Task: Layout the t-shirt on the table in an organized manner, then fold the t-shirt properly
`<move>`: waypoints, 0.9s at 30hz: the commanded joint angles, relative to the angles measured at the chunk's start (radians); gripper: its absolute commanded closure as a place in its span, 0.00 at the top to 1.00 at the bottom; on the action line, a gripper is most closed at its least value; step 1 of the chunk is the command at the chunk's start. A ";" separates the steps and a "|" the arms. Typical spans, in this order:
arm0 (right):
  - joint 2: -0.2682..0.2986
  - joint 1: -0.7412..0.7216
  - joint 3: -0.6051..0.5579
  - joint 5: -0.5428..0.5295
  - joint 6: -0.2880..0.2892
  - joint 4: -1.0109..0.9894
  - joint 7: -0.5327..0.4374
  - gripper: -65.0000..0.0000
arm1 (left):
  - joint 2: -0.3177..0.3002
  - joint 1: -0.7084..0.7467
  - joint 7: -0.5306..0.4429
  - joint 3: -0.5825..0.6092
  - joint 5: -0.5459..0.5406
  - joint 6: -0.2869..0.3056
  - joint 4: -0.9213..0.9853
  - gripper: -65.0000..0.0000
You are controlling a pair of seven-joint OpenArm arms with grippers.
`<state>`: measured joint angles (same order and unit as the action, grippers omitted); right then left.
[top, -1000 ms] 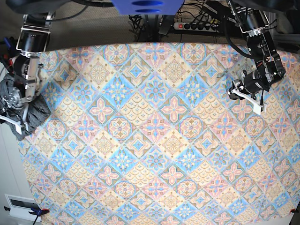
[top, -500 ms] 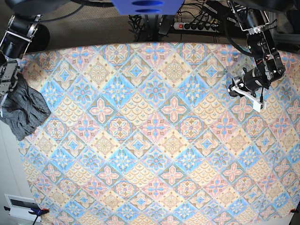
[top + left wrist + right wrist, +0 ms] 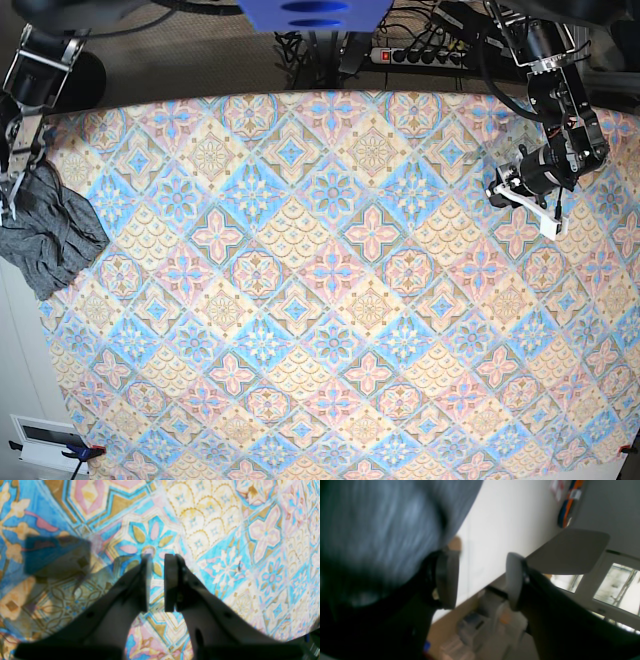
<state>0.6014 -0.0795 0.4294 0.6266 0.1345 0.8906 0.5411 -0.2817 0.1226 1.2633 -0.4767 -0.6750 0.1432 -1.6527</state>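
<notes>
At the left edge of the base frame, the t-shirt (image 3: 48, 232) lies bunched half off the table (image 3: 330, 300), likely to slide off since the partly open right gripper (image 3: 481, 580) holds nothing and the narrow, empty left gripper (image 3: 157, 582) hovers far right.

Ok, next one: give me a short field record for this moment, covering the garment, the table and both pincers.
garment: dark-grey t-shirt, bunched in a heap, not laid out
garment position: at the table's edge on the base view's left, partly hanging past it
table: patterned cloth-covered table, nothing else lying on it
left pincer: hovering above the cloth, jaws nearly together with a narrow gap, holding nothing
right pincer: jaws apart, nothing between them, blurred grey fabric beside one finger
fold progress: not begun
</notes>
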 commanded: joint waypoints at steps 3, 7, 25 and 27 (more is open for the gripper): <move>-0.013 0.022 0.006 0.008 -0.006 0.103 0.000 0.44 | -0.014 -0.010 -0.009 -0.004 -0.012 0.003 -0.016 0.14; -0.044 0.079 0.006 0.008 0.032 0.223 0.021 0.44 | -0.014 -0.010 -0.009 -0.004 -0.012 0.003 -0.016 0.14; -0.154 0.177 -0.108 0.008 0.037 0.460 0.023 0.44 | -0.012 -0.010 -0.003 -0.004 -0.012 0.003 -0.019 0.14; -0.169 0.179 -0.117 0.008 0.037 0.485 0.023 0.44 | -0.014 -0.010 -0.003 -0.004 -0.012 0.003 -0.019 0.14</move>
<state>0.4091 0.1055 0.3073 0.6281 0.1818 1.3582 0.5713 -0.2825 0.1242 1.2652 -0.4770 -0.6762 0.1429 -1.6527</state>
